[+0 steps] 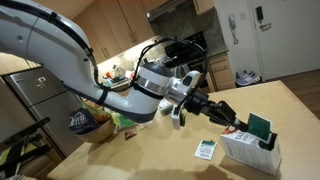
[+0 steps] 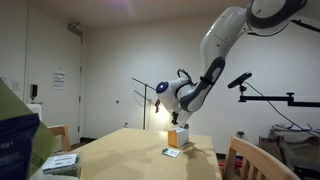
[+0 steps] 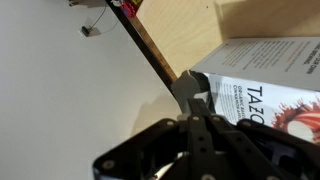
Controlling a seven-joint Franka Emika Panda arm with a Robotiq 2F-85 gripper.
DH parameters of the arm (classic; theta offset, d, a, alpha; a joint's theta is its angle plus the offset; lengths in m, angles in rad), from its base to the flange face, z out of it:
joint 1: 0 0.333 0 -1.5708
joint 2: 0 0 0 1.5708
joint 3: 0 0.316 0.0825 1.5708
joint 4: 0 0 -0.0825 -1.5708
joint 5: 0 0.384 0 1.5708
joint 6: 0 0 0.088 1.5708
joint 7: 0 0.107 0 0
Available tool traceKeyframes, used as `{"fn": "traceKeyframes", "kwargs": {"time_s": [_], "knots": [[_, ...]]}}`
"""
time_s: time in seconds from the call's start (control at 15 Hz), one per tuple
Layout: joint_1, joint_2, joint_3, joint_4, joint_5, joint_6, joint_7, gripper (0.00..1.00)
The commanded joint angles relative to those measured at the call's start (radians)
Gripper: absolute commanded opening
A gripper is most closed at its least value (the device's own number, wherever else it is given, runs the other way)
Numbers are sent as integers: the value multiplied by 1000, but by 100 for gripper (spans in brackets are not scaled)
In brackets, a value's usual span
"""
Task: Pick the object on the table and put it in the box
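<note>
Evidently the placing step is in hand: the gripper [image 1: 238,121] is at the top of the box [image 1: 248,152], which stands on the table [image 1: 150,155] close to one of its edges; the wrist view shows that edge as a dark strip running just beside the carton [image 3: 262,95]. A dark teal rectangle, which I take to be the object [image 1: 260,127], stands on edge at the box's mouth, just beside the fingertips; it looks partly inside, though how deep it sits is hidden. The claw is pressed together, its two fingers meeting in a narrow point in the wrist view [image 3: 195,97]; whether the packet's edge is pinched between them or only lies next to them cannot be told from these pictures.

By my judgement the next move calls for spreading the jaws so the packet can drop in, then lifting straight up and clear without nudging the light carton toward the table edge.

The arm reaches low and long across the table in an exterior view, its forearm sloping down to the box; in an exterior view it arches down from above, wrist bent over the box [image 2: 179,138]. A mostly white packet [image 1: 205,150] lies flat on the table near the box, untouched; a dark snack bag [image 1: 85,122] sits well apart, behind the arm.
</note>
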Motion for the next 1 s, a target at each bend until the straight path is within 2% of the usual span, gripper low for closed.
{"fn": "traceKeyframes", "kwargs": {"time_s": [0.0,0.93], "knots": [[27,-50,-2,-58,-49,-12,6,0],[20,-9,36,-31,-55,-7,0,1]]}}
